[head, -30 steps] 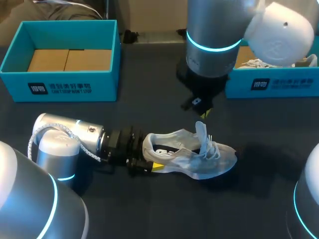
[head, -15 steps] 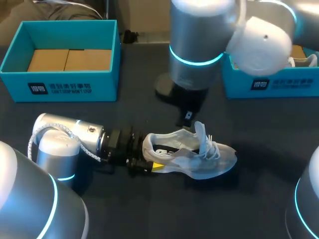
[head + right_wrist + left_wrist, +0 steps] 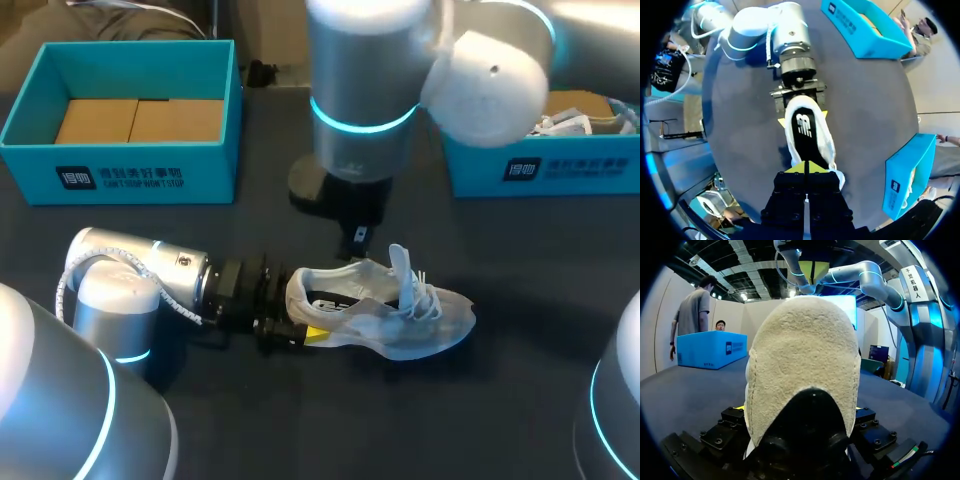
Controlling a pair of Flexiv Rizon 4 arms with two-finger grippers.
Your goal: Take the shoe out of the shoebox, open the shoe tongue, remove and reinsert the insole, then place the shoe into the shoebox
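Gripping the shoe point(image 3: 390, 315) by its heel point(image 3: 297, 292) with the left pincer point(image 3: 292, 330), sole down on the desk point(image 3: 330, 425); hovering above with the right pincer point(image 3: 358, 240), tips clenched, empty. Likely light, floppy mesh: hold the firm heel, pinch the tongue point(image 3: 403, 268) gently

right fingers point(image 3: 796, 169) pressed together above white shoe point(image 3: 807, 131), left fingers point(image 3: 781, 122) clamping its heel

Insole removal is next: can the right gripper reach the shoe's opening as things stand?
Probably yes: right gripper hangs above the shoe, whose opening faces up uncovered; left gripper clamps only the heel.
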